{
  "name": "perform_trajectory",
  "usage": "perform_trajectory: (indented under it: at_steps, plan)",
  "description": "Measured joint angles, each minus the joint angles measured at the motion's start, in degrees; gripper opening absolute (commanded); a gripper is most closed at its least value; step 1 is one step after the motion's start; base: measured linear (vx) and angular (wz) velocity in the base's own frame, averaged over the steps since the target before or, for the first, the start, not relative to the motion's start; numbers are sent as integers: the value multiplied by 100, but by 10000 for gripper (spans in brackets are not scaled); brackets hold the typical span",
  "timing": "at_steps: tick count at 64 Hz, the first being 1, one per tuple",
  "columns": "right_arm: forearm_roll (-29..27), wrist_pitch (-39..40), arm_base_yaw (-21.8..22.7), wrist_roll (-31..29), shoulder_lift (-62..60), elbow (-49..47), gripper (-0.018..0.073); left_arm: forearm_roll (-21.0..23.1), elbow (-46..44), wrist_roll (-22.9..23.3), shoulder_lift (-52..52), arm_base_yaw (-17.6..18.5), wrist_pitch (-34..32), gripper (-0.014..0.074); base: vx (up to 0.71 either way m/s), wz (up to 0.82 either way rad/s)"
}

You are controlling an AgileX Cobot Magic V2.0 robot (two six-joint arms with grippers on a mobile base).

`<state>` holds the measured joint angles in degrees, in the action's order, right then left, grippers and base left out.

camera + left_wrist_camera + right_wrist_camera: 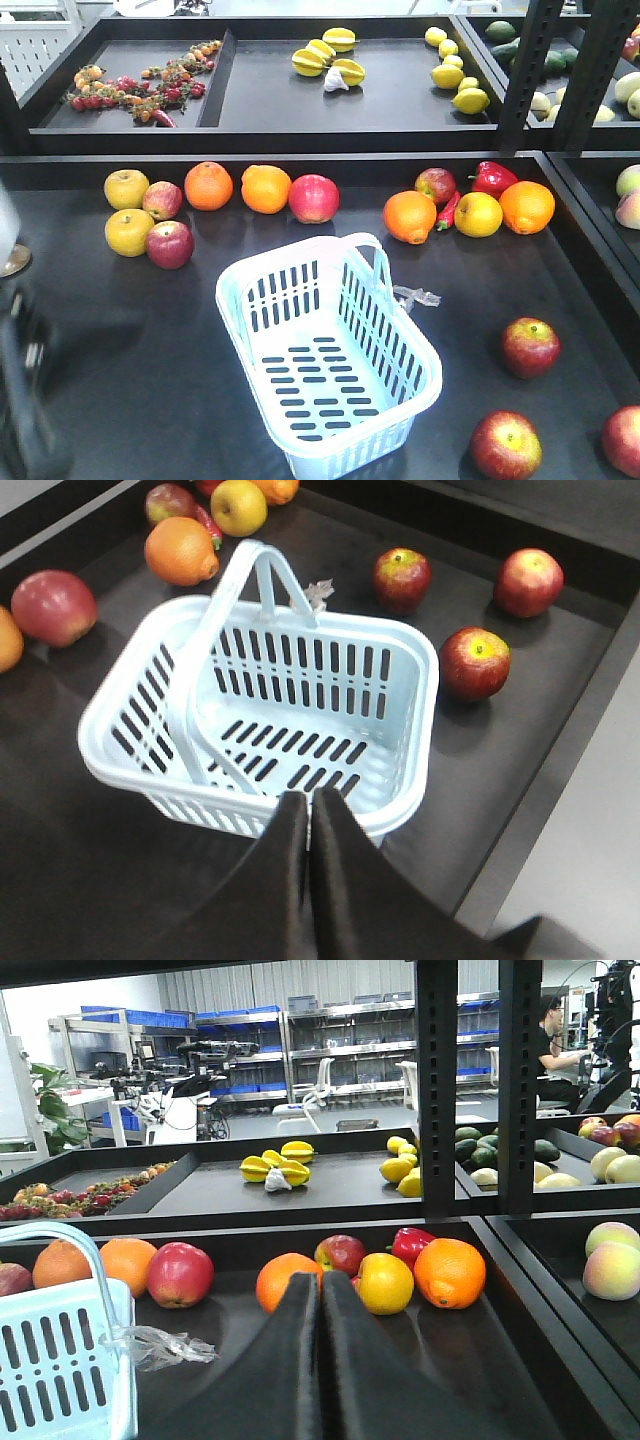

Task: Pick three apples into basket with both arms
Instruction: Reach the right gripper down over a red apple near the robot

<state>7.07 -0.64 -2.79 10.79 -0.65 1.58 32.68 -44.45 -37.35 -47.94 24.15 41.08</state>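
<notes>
Both the left claw (308, 802) and the right claw (320, 1282) are pressed shut and empty. Just past the left one sits the empty basket (425, 670), and the red apples (475, 662) (402, 578) (528, 580) lie beyond it, on its right. Each claw should probably open wide before lowering over an apple, keeping clear of the upright handle (235, 610).

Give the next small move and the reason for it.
Probably open the right tool and swing it toward the nearest apple: the basket is empty, this tool and the left tool are shut, and all three apples lie right of the basket.
</notes>
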Motion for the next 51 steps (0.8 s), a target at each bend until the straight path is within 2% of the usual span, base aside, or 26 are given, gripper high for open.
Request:
perform_trajectory:
  at_steps: [11, 18, 25, 36, 45, 51]
  plan:
    - [0, 0, 0, 0, 0, 0, -5, 742, 1945, 0, 1132, 0, -1296, -8, 0, 0]
    - [0, 0, 0, 0, 0, 0, -5, 1128, 2806, 0, 1519, 0, -2039, -8, 0, 0]
    - [-89, 96, 0, 171, 0, 0, -5, 1341, 3288, 0, 1624, 0, -2382, -8, 0, 0]
    - [-1239, 857, 0, 1605, 0, 0, -5, 1423, 3381, 0, 1629, 0, -2510, -8, 0, 0]
    - [-2335, 1910, 0, 2840, 0, 0, -4, 1428, 3382, 0, 1629, 0, -2548, -8, 0, 0]
    - [-2403, 2022, 0, 3209, 0, -130, -5, 1428, 3382, 0, 1629, 0, -2548, -8, 0, 0]
